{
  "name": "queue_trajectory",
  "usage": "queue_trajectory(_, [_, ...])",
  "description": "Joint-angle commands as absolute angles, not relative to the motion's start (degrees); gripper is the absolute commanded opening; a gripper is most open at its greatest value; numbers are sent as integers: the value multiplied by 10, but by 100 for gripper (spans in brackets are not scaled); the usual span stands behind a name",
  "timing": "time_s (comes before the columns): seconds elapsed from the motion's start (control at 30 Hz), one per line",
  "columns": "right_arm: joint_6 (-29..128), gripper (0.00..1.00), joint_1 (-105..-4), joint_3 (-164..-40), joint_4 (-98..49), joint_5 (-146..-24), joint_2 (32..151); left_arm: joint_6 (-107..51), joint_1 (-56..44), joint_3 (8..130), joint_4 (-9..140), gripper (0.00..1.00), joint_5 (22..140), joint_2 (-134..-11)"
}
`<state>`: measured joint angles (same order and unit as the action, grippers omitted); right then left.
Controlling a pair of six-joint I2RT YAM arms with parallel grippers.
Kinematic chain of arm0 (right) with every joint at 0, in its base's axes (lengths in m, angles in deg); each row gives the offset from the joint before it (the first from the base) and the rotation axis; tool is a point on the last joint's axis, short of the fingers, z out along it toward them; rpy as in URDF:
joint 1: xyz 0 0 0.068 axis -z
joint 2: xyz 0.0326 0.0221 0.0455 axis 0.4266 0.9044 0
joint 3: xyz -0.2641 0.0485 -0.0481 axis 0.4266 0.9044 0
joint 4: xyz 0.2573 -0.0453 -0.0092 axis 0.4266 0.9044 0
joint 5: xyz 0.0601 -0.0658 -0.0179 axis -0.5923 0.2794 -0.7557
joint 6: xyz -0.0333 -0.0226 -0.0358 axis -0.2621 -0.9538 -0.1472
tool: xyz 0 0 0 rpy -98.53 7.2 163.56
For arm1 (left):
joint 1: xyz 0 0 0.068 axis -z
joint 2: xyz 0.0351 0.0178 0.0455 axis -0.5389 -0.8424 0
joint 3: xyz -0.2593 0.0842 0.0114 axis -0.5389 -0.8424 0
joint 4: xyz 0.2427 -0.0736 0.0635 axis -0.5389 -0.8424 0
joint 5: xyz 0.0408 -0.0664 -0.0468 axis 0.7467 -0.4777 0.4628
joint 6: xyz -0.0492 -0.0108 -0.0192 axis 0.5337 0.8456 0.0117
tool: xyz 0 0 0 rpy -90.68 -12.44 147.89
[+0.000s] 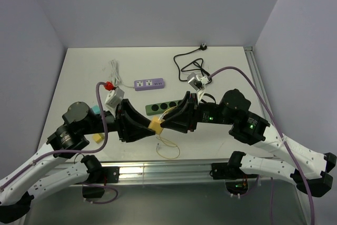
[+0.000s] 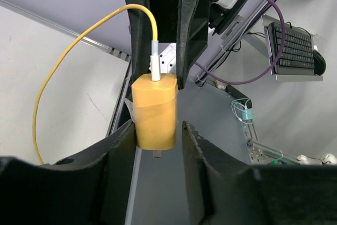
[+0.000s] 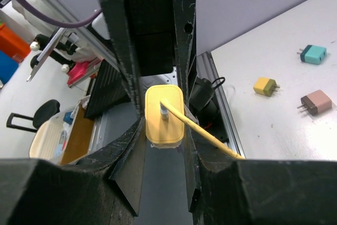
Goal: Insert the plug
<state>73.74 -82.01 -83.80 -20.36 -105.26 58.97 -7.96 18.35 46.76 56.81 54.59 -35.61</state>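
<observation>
A yellow plug (image 1: 156, 125) with a thin yellow cable (image 1: 168, 148) hangs in the air between my two grippers, above the table's front edge. My right gripper (image 1: 164, 122) is shut on it; in the right wrist view the plug (image 3: 164, 114) sits squeezed between the right gripper's (image 3: 163, 124) fingers, cable end facing the camera. My left gripper (image 1: 151, 129) is open around the same plug (image 2: 154, 111). In the left wrist view the left gripper (image 2: 157, 128) has one finger against the plug and a small gap at the other. A green power strip (image 1: 163, 107) lies just behind the grippers.
A purple-and-white power strip (image 1: 149, 84) lies further back. A white wrist camera with a red part (image 1: 114, 96) is on my left arm, another white wrist camera on my right arm; a black cable (image 1: 189, 61) lies at the back right. Small yellow (image 3: 265, 86), teal (image 3: 313, 54) and brown (image 3: 316, 101) plugs lie loose.
</observation>
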Motion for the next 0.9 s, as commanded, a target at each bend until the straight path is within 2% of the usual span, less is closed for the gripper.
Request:
queue_trajectory(0.0, [742, 0, -823, -856, -242, -1047, 582, -62, 184, 466, 611, 43, 529, -358])
queue_trajectory(0.2, [740, 0, -825, -853, -249, -1045, 577, -58, 184, 468, 634, 40, 512, -379])
queue_trajectory(0.3, [736, 0, -825, -854, -248, -1057, 582, -50, 184, 466, 640, 17, 508, -381])
queue_trajectory(0.33, [732, 0, -826, -860, -241, -1059, 588, -49, 184, 465, 640, 0, 508, -380])
queue_trajectory(0.43, [701, 19, -826, -889, -186, -1057, 604, -61, 184, 482, 604, 0, 506, -389])
queue_trajectory(0.47, [685, 31, -826, -897, -170, -1058, 607, -65, 184, 486, 587, 0, 508, -389])
queue_trajectory(0.53, [672, 42, -826, -913, -135, -1056, 610, -74, 184, 494, 563, 0, 522, -387])
queue_trajectory(0.57, [658, 50, -826, -918, -125, -1058, 611, -77, 184, 493, 563, 0, 523, -382])
queue_trajectory(0.77, [629, 55, -825, -951, -43, -1048, 610, -98, 184, 521, 507, 0, 551, -385])
queue_trajectory(0.83, [625, 62, -826, -944, -27, -1057, 600, -100, 184, 524, 508, 0, 547, -384])
queue_trajectory(0.87, [624, 62, -826, -941, -25, -1057, 598, -101, 184, 526, 505, 0, 545, -386])
